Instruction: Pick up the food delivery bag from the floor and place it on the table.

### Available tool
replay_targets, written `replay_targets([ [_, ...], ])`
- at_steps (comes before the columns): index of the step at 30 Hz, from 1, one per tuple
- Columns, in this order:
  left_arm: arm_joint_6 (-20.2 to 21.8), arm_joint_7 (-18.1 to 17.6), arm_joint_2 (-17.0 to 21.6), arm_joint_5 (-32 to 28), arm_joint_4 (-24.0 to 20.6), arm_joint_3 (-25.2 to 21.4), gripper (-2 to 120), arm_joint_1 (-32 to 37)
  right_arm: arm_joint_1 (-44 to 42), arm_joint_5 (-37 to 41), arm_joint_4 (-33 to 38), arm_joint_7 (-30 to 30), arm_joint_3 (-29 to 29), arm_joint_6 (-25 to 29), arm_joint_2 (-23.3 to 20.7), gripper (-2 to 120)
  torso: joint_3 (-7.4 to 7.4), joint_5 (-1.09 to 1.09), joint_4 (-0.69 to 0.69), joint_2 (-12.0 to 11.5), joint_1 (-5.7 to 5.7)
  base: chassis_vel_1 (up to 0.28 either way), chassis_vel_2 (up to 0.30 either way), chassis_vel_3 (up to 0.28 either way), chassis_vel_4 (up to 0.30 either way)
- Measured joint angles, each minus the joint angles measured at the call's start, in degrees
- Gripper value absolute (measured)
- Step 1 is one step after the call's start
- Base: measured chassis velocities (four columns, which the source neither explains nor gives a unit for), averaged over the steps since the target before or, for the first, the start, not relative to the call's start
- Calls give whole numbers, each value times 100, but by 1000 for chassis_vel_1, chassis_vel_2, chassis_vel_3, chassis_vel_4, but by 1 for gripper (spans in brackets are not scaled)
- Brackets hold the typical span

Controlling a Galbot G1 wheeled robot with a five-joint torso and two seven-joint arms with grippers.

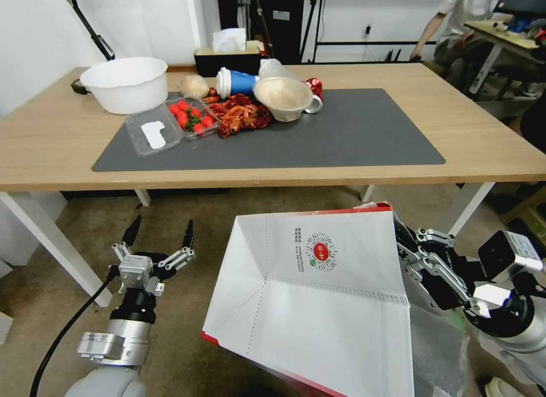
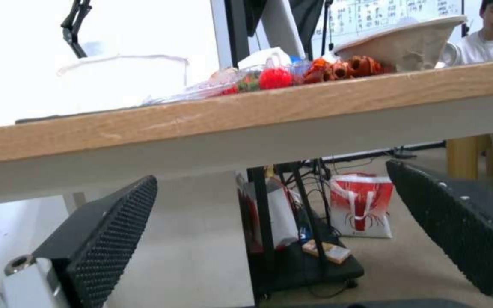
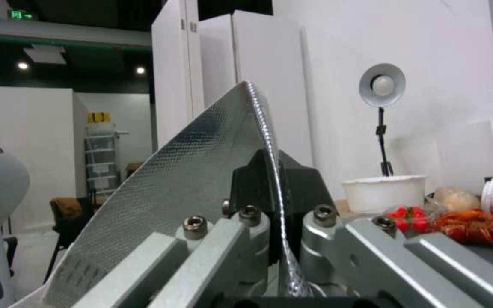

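The food delivery bag (image 1: 318, 294), white with red trim and a small red round logo, hangs tilted in the air below the front edge of the table (image 1: 45, 152). My right gripper (image 1: 405, 238) is shut on the bag's right rim. In the right wrist view its black fingers (image 3: 258, 179) pinch the silver foil edge of the bag (image 3: 201, 162). My left gripper (image 1: 160, 233) stands open and empty over the carpet floor (image 1: 187, 215), left of the bag and below the table edge (image 2: 246, 115). Its dotted pads (image 2: 115, 235) are wide apart.
On the table's dark grey mat (image 1: 352, 135) lie a box of tomatoes (image 1: 192, 118), red crayfish (image 1: 242, 115), a blue cup (image 1: 236, 81) and a bowl (image 1: 283, 96), and a white basin stands on the bare wood beside it. White table legs (image 1: 51, 243) stand at left and right. Another red-and-white bag (image 2: 360, 205) sits under the table.
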Motion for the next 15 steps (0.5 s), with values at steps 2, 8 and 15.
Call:
replay_targets([
  [2,9,3,2,1,0,-1,100,-2,-2,-1,0,0,0,1,4,0,13,0,0,22,8,0,0,0,0],
  [8,76,66,20,10,0,-10,100,-7,-25,-25,-28,-9,18,25,4,0,116,0,-1,184,68,0,0,0,0],
  [15,91,102,22,9,-9,-21,100,-16,10,-98,-57,12,-51,26,27,0,209,0,0,334,127,0,0,0,0],
])
